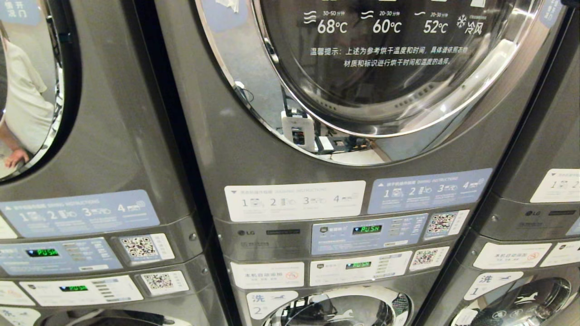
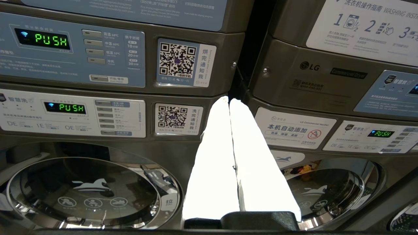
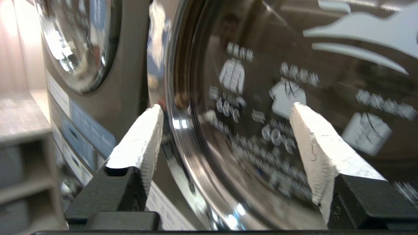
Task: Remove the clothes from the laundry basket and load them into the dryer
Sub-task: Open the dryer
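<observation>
My right gripper [image 3: 225, 112] has its white fingers [image 3: 140, 143] spread wide with nothing between them, and through the gap I look straight at the round glass door [image 3: 277, 98] of the dryer [image 1: 344, 149], printed with white garment icons. The door looks shut, its chrome rim [image 3: 173, 130] passing just behind one finger; how close my fingertips are to the glass I can't quite tell, since this view is smeared. My left gripper [image 2: 229, 100] is pressed closed, finger against finger, holding nothing, and faces the gap between two stacked machines at the height of their control panels [image 2: 72, 58], where green displays [image 2: 52, 39] read PUSH. From my head I see the dryer door above the instruction stickers [image 1: 294, 200], a washer door [image 1: 340, 310] below, and a person's reflection [image 1: 22, 99] in the neighbouring machine's door on my left. Neither clothes nor basket show in any view.
</observation>
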You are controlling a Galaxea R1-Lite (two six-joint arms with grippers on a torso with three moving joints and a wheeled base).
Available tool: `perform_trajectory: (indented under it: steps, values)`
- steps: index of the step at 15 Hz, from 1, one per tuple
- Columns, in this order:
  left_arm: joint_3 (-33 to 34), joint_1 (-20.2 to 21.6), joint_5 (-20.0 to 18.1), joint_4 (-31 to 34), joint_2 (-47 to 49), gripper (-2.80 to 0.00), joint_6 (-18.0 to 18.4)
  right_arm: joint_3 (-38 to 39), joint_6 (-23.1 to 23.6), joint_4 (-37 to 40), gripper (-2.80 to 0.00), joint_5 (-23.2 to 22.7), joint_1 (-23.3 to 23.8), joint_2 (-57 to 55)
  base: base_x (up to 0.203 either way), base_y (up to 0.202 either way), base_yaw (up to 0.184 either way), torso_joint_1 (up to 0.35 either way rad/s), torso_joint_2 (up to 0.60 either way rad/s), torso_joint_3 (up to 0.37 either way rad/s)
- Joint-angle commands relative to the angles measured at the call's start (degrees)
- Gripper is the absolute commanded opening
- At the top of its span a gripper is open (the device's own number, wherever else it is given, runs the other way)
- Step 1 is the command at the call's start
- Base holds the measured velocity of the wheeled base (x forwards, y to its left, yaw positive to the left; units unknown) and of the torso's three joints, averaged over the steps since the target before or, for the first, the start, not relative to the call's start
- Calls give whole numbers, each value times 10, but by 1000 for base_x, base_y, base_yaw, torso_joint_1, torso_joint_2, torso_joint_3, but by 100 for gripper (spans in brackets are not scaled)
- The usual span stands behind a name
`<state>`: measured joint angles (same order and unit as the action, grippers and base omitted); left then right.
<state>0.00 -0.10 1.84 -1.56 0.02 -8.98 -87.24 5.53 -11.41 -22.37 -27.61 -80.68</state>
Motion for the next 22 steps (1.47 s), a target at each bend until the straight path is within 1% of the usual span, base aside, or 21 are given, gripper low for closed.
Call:
perform_trajectory:
  steps: [1, 3, 6, 8, 10, 14, 18, 22]
  values:
    - [16, 0, 0, 0, 0, -280, -1, -44, -25, -3, 0, -3, -16, -54, 0, 0, 0, 0, 0, 0]
    - [16, 0, 0, 0, 0, -280, -1, -86, -49, -5, 0, -5, -61, -96, 0, 0, 0, 0, 0, 0]
    - [16, 0, 0, 0, 0, -280, -1, -173, -60, -2, 0, -5, -100, -162, 0, 0, 0, 0, 0, 0]
    - [16, 0, 0, 0, 0, -280, -1, -214, -64, -1, 0, -3, -119, -199, 0, 0, 0, 0, 0, 0]
    - [16, 0, 0, 0, 0, -280, -1, -240, -62, -3, 0, -2, -122, -229, 0, 0, 0, 0, 0, 0]
    - [16, 0, 0, 0, 0, -280, -1, -243, -58, -11, 0, -4, -134, -256, 0, 0, 0, 0, 0, 0]
    - [16, 0, 0, 0, 0, -280, -1, -243, -57, -44, 0, -6, -142, -280, 0, 0, 0, 0, 0, 0]
    - [16, 0, 0, 0, 0, -280, -1, -243, -58, -45, 0, -7, -151, -289, 0, 0, 0, 0, 0, 0]
